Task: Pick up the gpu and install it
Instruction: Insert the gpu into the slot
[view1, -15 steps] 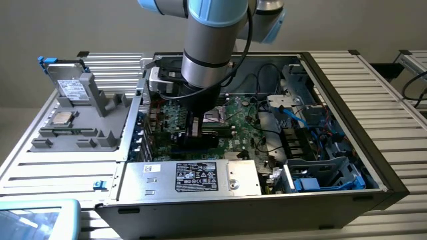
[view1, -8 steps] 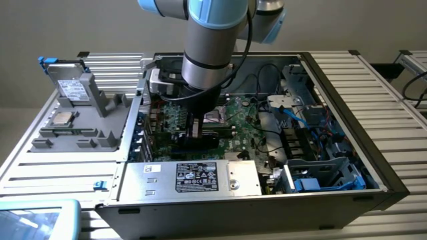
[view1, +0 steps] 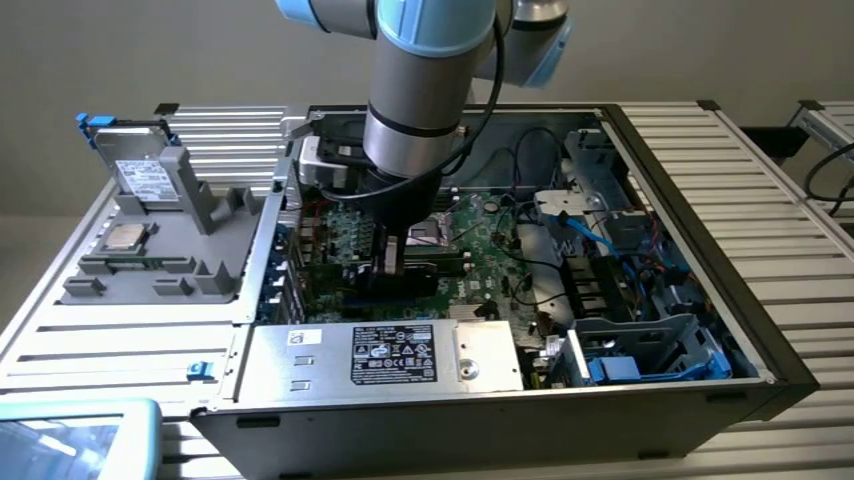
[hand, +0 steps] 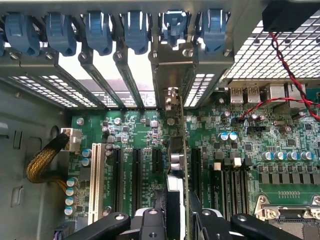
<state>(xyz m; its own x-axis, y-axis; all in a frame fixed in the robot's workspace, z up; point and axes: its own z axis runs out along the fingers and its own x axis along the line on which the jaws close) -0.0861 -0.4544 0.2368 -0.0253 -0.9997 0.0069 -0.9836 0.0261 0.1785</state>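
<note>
My jaws (hand: 176, 220) are partly closed on the gpu (hand: 177, 165), pinching its top edge so the card stands on edge over the motherboard (hand: 235, 160), its bracket (hand: 172, 75) up against the case's rear slot wall. I judge the card light, stiff and fragile: it wants holding by the board edge, as here, not by the cooler. Beside it lie 3 black slots (hand: 136, 175) and 1 white slot (hand: 95, 180). Blue slot clips (hand: 135, 30) line the rear wall; a braided cable (hand: 42, 160) and red wires (hand: 285, 70) sit off to either side, away from the card.
</note>
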